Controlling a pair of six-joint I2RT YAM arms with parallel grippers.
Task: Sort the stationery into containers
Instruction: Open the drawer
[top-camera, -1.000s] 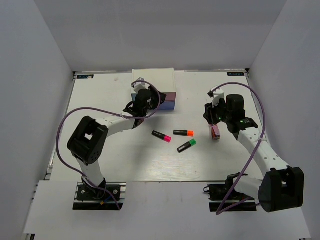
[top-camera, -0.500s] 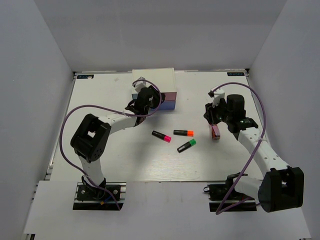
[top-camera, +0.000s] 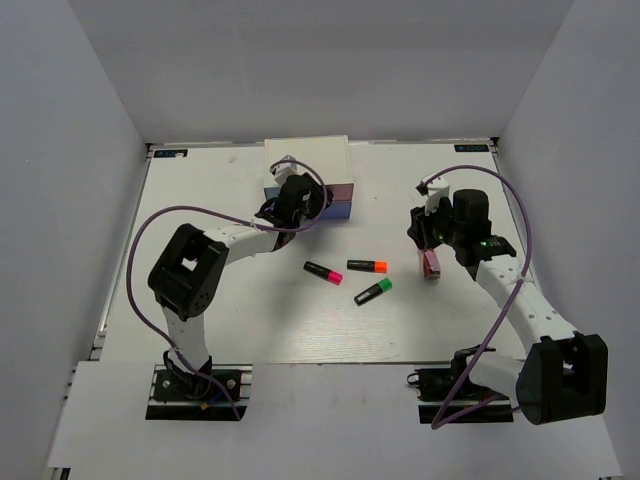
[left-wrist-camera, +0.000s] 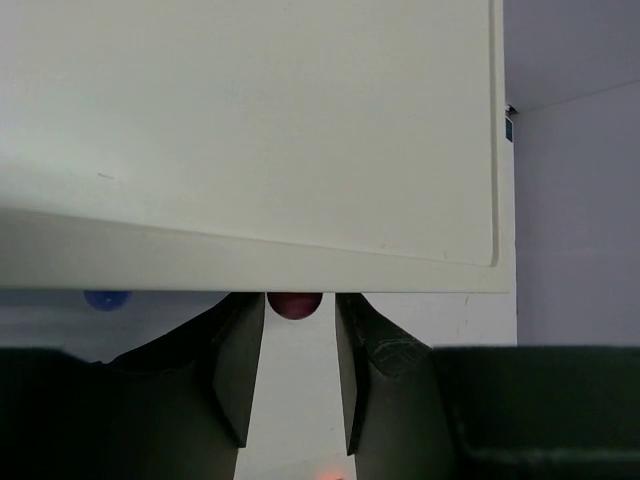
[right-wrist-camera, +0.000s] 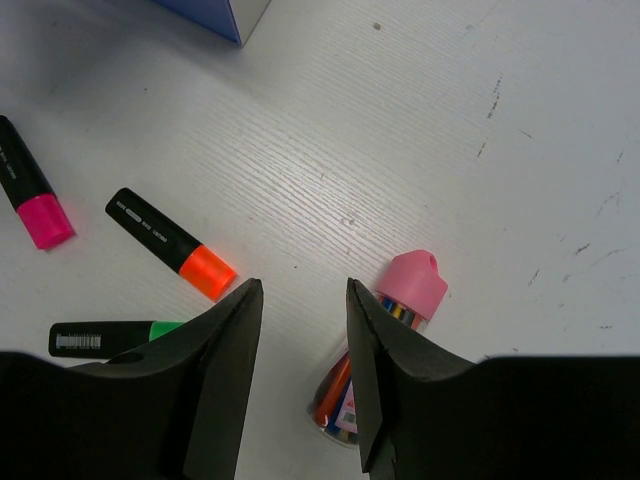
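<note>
Two arms stood over the table (top-camera: 200, 300). At the left we saw the left gripper (left-wrist-camera: 297, 318) close up to the front of the white chest (top-camera: 306, 158) at the far edge, so near that the chest's top filled most of the wrist view. Its jaws stood a little apart. A dark red knob (left-wrist-camera: 294, 303) sat just beyond the tips, in line with the gap, and a sliver of space showed on the knob's right side, so nothing was clamped. A blue knob (left-wrist-camera: 107, 298) showed further left under the same top. Right of that gripper we saw the chest's dark blue drawer (top-camera: 341, 209). Three markers lay loose in mid-table, well apart from both grippers: the pink highlighter (top-camera: 323, 272) leftmost, the orange highlighter (top-camera: 367, 265) just right of it, and the green highlighter (top-camera: 373, 291) nearer us, below the orange. Further right, the right gripper (right-wrist-camera: 300, 290) hung over the table with its jaws open and holding nothing; tabletop showed between them. A pink-capped case (right-wrist-camera: 412, 283) of coloured sticks lay flat on the table beneath one finger, partly hidden by it in the wrist view.
</note>
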